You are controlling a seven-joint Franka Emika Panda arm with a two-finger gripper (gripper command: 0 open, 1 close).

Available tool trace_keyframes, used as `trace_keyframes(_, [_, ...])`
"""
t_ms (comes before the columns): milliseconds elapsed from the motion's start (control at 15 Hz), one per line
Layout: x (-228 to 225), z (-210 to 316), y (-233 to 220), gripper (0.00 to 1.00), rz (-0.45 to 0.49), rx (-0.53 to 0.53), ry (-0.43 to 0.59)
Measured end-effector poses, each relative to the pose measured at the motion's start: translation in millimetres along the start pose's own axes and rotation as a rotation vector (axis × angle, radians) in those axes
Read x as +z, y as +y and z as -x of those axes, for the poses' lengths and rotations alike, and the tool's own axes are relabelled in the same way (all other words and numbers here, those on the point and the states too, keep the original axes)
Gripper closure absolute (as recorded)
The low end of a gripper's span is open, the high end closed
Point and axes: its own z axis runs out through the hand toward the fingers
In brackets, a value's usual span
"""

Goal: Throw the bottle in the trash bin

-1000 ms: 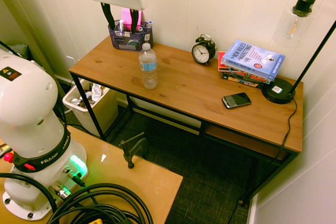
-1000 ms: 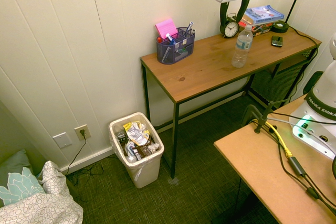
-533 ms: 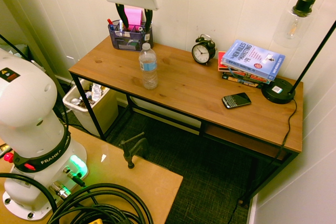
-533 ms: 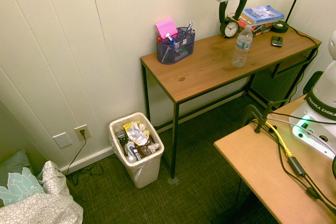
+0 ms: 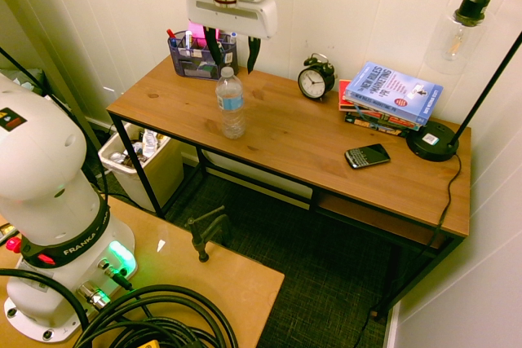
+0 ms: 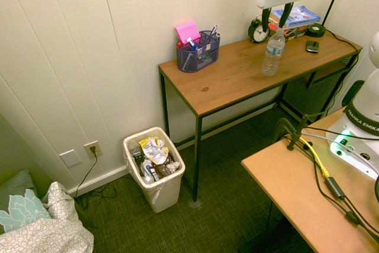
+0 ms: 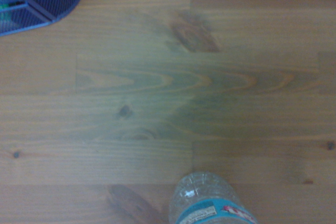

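The bottle (image 5: 231,103) (image 6: 273,51) stands upright on the wooden desk (image 5: 302,140), clear with a white cap and a blue label band. My gripper (image 5: 235,48) (image 6: 278,17) hangs above the desk, just behind and above the bottle's cap. It is open, with nothing between its fingers. In the wrist view the bottle (image 7: 210,205) shows at the bottom edge over bare wood. The trash bin (image 5: 139,165) (image 6: 155,170) sits on the floor past the desk's left end, cream-white and full of crumpled rubbish.
A dark mesh pen organiser (image 5: 201,53) (image 6: 198,51) with a pink note stands at the desk's back left, close to the gripper. A black alarm clock (image 5: 316,79), stacked books (image 5: 390,95), a phone (image 5: 367,155) and a lamp base (image 5: 432,140) lie further right.
The gripper has moved sideways from above the pen organiser towards the clock, ending behind the bottle. Its fingers stay open. The bottle has not moved.
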Motion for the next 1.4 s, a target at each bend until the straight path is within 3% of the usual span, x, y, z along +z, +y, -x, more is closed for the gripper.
trace_keyframes(467, [32.8,-1.0,16.4,0.00,0.040,-0.010,-0.120])
trace_keyframes(533, [35.7,-0.5,16.9,1.00,0.046,-0.010,-0.128])
trace_keyframes(1400, [41.1,11.1,2.1,1.00,0.035,-0.077,-0.151])
